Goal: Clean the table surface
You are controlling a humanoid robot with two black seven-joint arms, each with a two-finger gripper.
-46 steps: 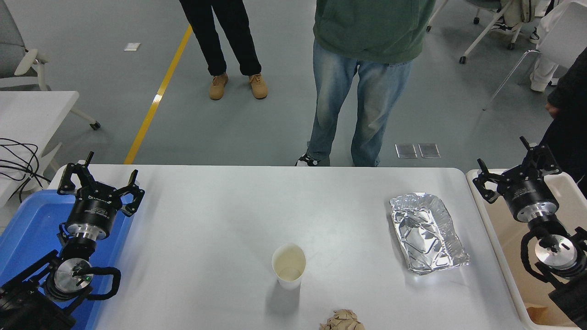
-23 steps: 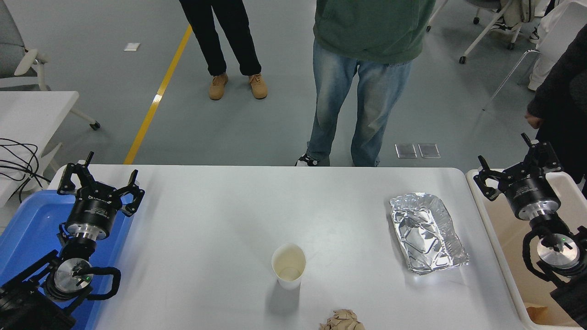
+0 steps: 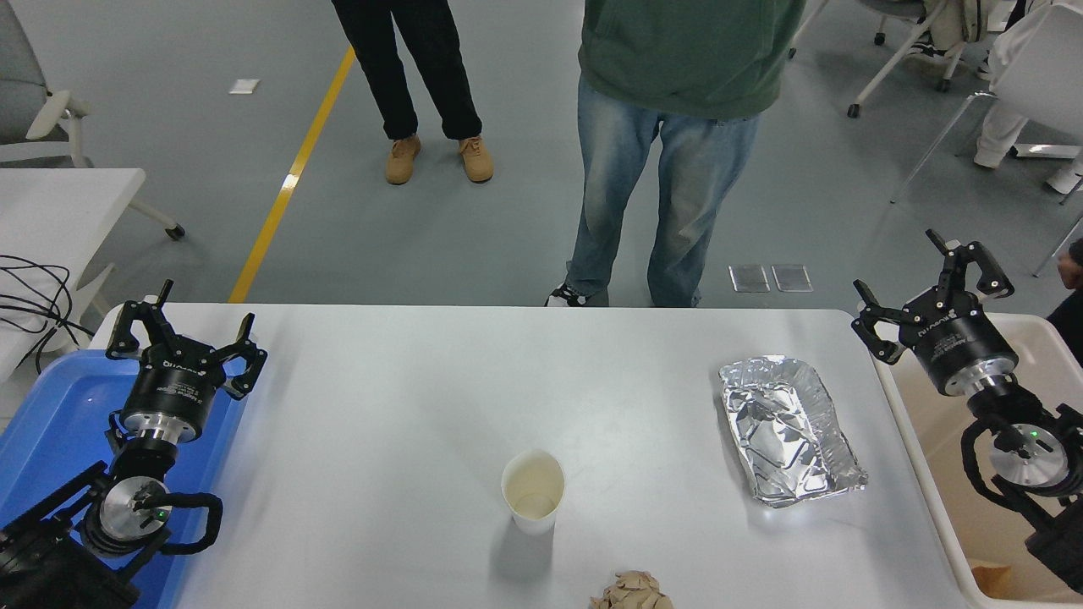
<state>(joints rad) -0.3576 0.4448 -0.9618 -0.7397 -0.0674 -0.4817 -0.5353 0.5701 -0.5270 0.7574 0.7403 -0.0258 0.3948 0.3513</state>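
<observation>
The white table surface [image 3: 406,423] spans the middle of the head view. A white paper cup [image 3: 533,491] stands upright on it near the front centre. A crumpled brown paper wad [image 3: 630,591] lies at the front edge. A crinkled foil tray [image 3: 788,427] rests toward the right side. My right gripper [image 3: 929,282] is open and empty, raised at the table's far right corner, above the rim of a beige bin [image 3: 973,558]. My left gripper [image 3: 180,325] is open and empty, parked at the lower left over a blue tray [image 3: 51,423].
Two people stand at the table's far side, one in jeans [image 3: 668,186] close to the edge. A smaller white table [image 3: 59,203] and black cables [image 3: 34,296] are at the left. Chairs [image 3: 998,93] stand at the back right.
My right gripper has moved up and to the left, from over the bin toward the table's right corner. A dark-sleeved person at the right edge has moved further out of view. The left arm is still.
</observation>
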